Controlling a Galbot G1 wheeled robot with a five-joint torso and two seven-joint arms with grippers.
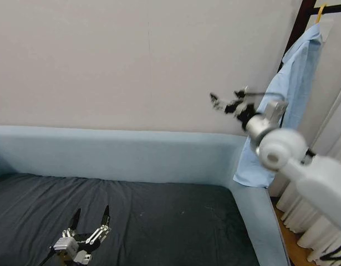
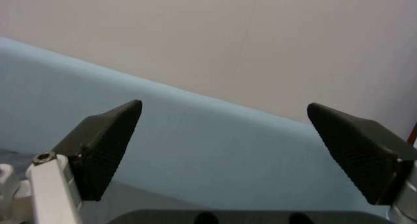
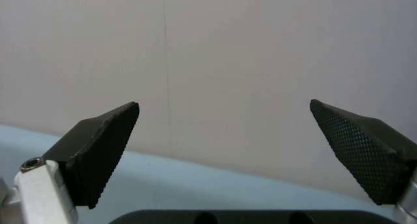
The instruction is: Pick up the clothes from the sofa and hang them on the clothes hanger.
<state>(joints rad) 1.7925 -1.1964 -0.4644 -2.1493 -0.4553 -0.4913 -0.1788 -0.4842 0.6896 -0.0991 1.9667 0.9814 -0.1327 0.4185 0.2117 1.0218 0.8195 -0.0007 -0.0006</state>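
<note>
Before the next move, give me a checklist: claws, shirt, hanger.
1. Left claw open, low over the sofa seat: ok.
2. Right claw open, raised, holding nothing: ok.
3. Blue shirt hanging from the yellow hanger: ok.
4. Right wrist clear of the shirt: cannot tell, they overlap in the head view.
5. Sofa seat fully checked for clothes: cannot tell, its edges are cut off.

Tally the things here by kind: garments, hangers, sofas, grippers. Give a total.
Garments: 1, the light blue shirt, hanging at the right.
Hangers: 1, the yellow hanger.
Sofas: 1, the sofa.
Grippers: 2, the left gripper and the right gripper, both open.
Total: 5.
</note>
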